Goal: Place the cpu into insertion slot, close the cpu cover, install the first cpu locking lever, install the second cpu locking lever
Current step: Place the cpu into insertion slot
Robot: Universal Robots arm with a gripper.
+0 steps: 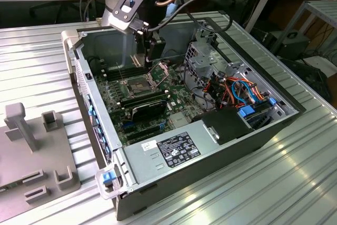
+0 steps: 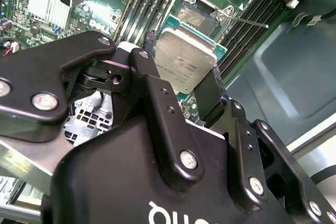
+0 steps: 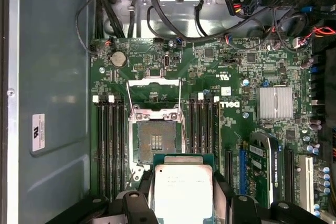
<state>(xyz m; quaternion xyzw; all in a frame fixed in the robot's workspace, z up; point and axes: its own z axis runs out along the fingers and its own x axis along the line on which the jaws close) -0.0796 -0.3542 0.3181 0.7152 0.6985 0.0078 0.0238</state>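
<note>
The gripper (image 3: 182, 188), clamped on the cpu (image 3: 184, 198) by opposite edges, hovers with the open insertion slot (image 3: 156, 141) below, slightly toward the exterior view's left.

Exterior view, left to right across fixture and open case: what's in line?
grey fixture plate → blue latch → insertion slot → black label → metal drive cage → blue cables

the computer case (image 1: 210, 167) is taken whole from a high corner in the exterior view. the cpu (image 3: 184, 192) is shared in both wrist views, faced straight down in the first, obliquely in the second.
</note>
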